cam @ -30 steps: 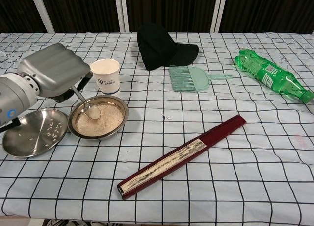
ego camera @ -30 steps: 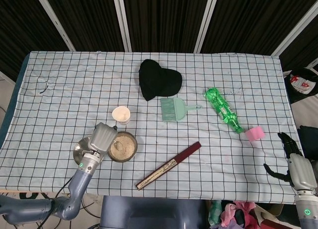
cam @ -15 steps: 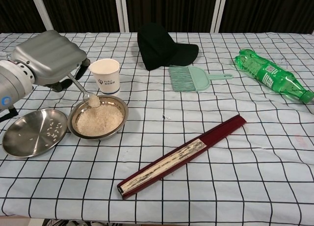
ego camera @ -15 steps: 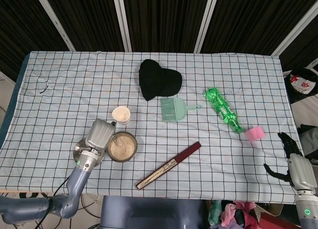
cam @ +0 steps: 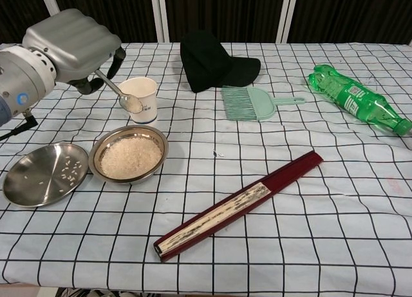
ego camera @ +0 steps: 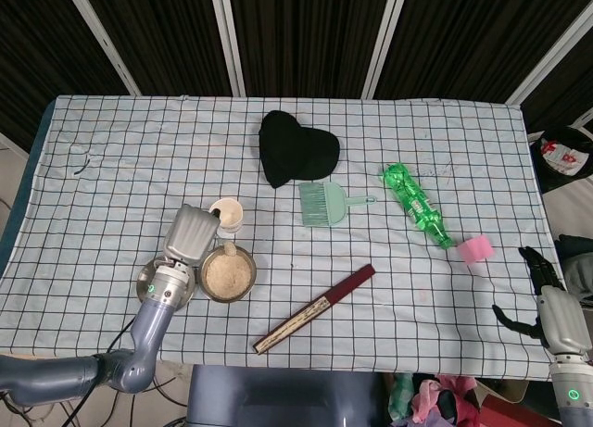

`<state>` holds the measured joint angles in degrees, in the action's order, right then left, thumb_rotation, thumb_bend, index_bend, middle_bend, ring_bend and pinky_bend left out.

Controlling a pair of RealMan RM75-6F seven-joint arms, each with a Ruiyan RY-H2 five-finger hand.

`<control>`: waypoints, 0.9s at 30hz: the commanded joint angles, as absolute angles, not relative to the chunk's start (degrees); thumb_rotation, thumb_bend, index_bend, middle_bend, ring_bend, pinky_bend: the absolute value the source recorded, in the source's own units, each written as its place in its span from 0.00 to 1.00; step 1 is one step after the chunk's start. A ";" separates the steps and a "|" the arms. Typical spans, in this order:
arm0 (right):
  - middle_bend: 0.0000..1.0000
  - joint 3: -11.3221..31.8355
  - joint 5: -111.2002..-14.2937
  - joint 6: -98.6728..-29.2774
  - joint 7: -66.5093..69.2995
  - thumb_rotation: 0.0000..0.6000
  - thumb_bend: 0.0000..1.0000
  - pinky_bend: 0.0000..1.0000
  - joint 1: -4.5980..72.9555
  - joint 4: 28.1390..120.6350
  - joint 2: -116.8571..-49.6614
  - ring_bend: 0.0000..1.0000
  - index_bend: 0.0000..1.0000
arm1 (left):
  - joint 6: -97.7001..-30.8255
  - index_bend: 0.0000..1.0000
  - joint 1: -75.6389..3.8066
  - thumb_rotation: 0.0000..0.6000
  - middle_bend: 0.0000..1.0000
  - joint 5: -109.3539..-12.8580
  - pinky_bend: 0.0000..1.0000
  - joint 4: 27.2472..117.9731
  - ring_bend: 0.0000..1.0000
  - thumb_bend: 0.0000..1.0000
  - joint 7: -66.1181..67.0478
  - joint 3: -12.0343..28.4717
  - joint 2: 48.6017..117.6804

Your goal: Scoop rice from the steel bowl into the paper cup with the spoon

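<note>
1. Since half a second ago the left hand [cam: 67, 42] has lifted the spoon [cam: 122, 96] out of the steel bowl [cam: 129, 156]; a full second ago the spoon's bowl lay down in the rice [cam: 131, 156], and now it hangs above the table in front of the paper cup [cam: 140, 98], level with the cup's upper wall in the chest view.
2. The spoon carries a small heap of rice — a pale mound in its bowl.
3. The left hand's fingers are curled in around the spoon's handle, which slants down and to the right from under the hand to the loaded bowl.
4. The back of the left hand faces the cameras; in the head view the hand [ego camera: 190, 235] lies just left of the cup [ego camera: 226, 214] and above the steel bowl [ego camera: 228, 273].
5. The steel bowl stands on the checked cloth just in front of the cup, holding a flat bed of rice.
6. A steel plate [cam: 44, 174] with a few stray grains sits touching or just beside the bowl's left side.
7. The right hand [ego camera: 547, 302] shows only in the head view, off the table's right edge — fingers apart, holding nothing, as in the earlier frames.
</note>
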<state>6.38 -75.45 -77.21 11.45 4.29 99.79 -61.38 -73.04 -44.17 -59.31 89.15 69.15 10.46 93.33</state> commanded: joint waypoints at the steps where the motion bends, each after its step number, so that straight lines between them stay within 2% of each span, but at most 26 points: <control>1: 0.00 6.43 -75.35 -77.16 11.48 1.00 0.21 0.17 4.30 99.80 -61.38 0.00 0.00 | -72.62 0.76 -45.19 1.00 1.00 -58.06 1.00 88.37 1.00 0.48 69.28 12.01 93.31; 15: 0.00 6.40 -75.08 -76.95 11.28 1.00 0.21 0.17 4.32 99.92 -61.31 0.00 0.00 | -71.01 0.76 -48.12 1.00 1.00 -53.44 1.00 83.08 1.00 0.48 69.11 15.54 92.94; 27: 0.00 6.42 -74.75 -76.88 10.92 1.00 0.21 0.17 4.30 100.12 -61.29 0.00 0.00 | -68.09 0.76 -50.37 1.00 1.00 -50.36 1.00 77.02 1.00 0.48 68.11 16.03 93.70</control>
<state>6.42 -74.75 -76.88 10.92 4.30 100.12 -61.29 -68.55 -49.99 -50.78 77.74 68.26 16.03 93.40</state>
